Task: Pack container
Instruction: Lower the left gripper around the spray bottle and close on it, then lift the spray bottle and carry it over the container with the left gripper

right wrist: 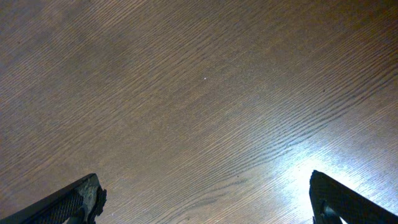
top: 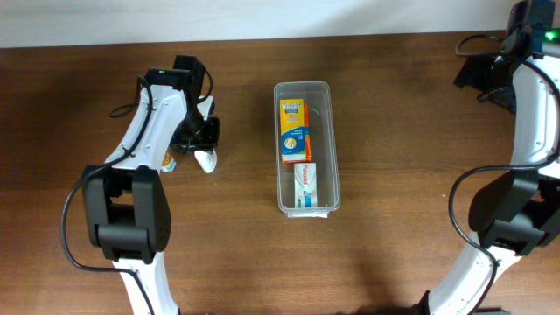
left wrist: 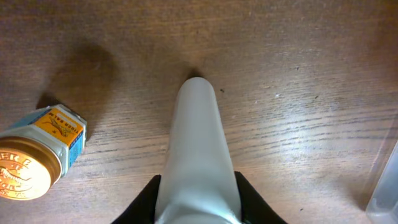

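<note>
Left gripper [left wrist: 198, 202] clamps white tube [left wrist: 196, 124], fingers mostly cropped.

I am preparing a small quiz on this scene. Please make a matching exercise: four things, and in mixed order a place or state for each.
1. white tube
2. gold-lidded jar
3. yellow box
4. right gripper

a. inside the container
b. open, above bare table
c. on the table, outside the container
d. held by the left gripper

Pairs: 1-d, 2-c, 3-a, 4-b
</note>
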`<state>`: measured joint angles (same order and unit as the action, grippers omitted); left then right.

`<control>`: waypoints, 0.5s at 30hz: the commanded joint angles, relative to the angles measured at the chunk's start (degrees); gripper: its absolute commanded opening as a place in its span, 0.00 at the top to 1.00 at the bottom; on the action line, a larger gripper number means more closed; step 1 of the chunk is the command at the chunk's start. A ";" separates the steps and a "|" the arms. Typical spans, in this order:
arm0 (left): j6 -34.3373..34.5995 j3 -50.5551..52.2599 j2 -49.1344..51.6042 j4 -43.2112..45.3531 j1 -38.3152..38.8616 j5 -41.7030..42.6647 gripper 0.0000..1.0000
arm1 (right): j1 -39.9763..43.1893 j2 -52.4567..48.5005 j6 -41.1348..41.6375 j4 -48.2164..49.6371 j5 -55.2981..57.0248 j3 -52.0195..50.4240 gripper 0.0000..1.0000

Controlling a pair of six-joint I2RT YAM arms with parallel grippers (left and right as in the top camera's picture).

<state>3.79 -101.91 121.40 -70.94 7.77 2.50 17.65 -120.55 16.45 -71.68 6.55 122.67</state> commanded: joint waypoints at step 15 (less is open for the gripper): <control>-0.35 -15.19 0.52 -5.42 1.22 4.20 0.82 | 0.04 0.15 0.07 0.07 0.33 0.00 0.02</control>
<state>3.88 -112.92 121.62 -75.79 8.08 4.75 17.65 -120.55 16.47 -71.68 6.55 122.67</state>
